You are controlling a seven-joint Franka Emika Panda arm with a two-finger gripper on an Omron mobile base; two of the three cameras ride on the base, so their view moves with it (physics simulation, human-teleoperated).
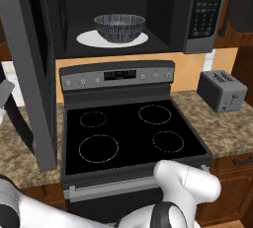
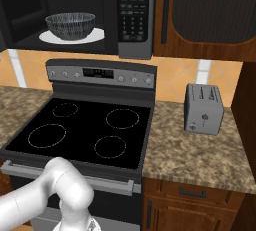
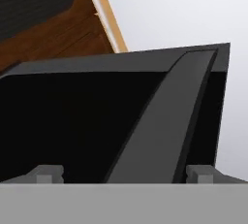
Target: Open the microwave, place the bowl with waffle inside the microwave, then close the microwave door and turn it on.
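The microwave point(image 1: 205, 12) stands open above the stove. Inside it, the streaked blue-grey bowl point(image 1: 119, 26) rests upright on the white turntable point(image 1: 86, 38), and the right base view shows the same bowl point(image 2: 70, 26). The bowl's wall hides the waffle. The microwave door point(image 1: 34, 74) is swung out to the left. In the hand view its black outer face point(image 3: 72, 121) is close ahead, with the grey handle point(image 3: 160, 121) running slantwise across it. My gripper point(image 3: 123, 173) is open. Its fingertips point(image 3: 46, 173) are spread wide just short of the door and hold nothing.
The black stove top point(image 1: 128, 133) lies below the microwave with its control panel point(image 1: 118, 75) behind. A small grey toaster point(image 1: 222, 90) sits on the speckled counter point(image 2: 200, 155) to the right. Brown cabinet doors point(image 2: 210, 10) hang right of the microwave.
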